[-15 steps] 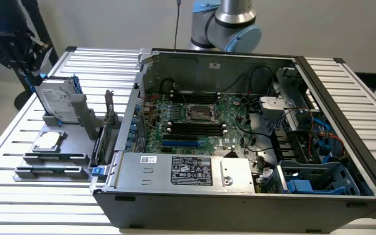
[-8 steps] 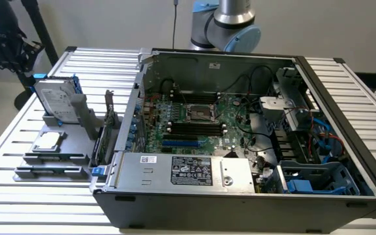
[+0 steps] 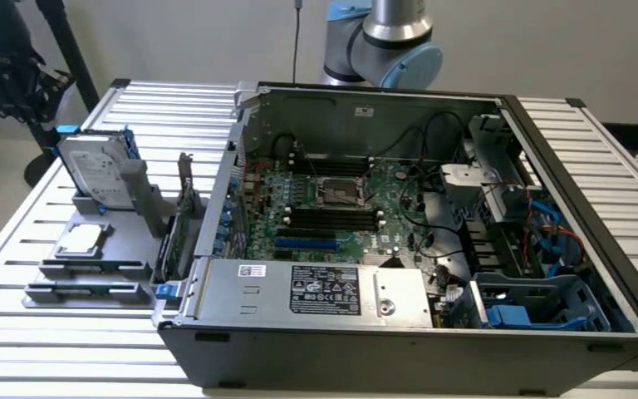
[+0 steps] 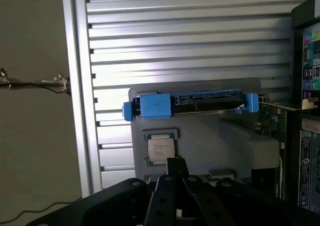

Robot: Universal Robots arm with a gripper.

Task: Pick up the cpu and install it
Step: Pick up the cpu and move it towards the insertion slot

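Black angular pincer [image 4: 176,164] clenched near flat square silvery cpu [image 4: 160,148] on grey tray [image 4: 215,136].

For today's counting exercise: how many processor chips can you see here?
1. The chip lies flat on the grey stand beside the open computer case, near the upright hard drive. Others may be hidden inside the case.

Open computer case [image 3: 408,353], hard drive [image 3: 95,170] in blue frame, slatted metal table [image 3: 64,332]

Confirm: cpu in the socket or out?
Out. The cpu lies flat on the grey rack on the exterior view's left, outside the case, away from the motherboard socket.
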